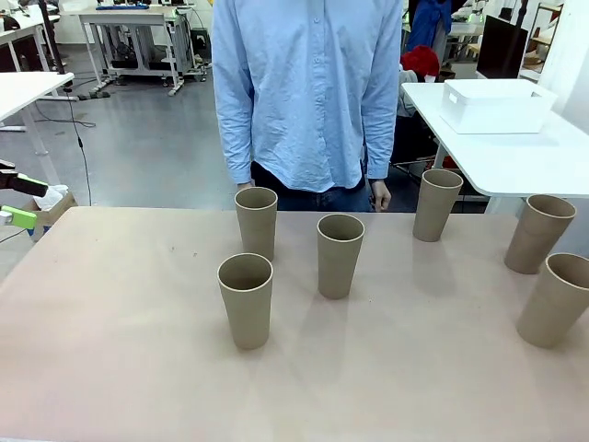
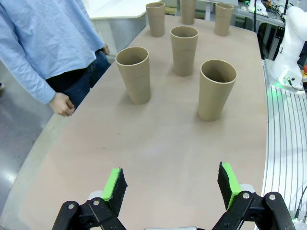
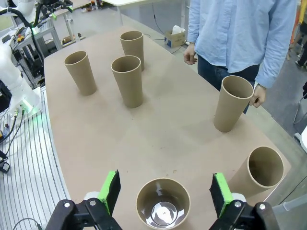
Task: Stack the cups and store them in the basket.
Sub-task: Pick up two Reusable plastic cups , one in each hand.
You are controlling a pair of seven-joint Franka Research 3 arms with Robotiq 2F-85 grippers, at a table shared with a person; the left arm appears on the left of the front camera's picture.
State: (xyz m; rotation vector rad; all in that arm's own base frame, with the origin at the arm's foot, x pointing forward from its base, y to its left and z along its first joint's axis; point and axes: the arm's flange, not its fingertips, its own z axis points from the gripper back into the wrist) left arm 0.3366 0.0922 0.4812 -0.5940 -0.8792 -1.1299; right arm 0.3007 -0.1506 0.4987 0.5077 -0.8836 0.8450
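Front: fixed, low over the desk (image 1: 110, 350), facing the person (image 1: 308, 92). Wrists: raised at opposite ends, looking inward over shared cups (image 2: 184, 50).

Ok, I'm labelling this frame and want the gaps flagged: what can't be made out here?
Inside of the basket: front view, its own walls hide it.
Rightmost cup: front view, the right edge clips its rim.
Left gripper: front view, the left edge cuts off most of it.
Far middle cup: left wrist view, the top edge cuts off its rim.
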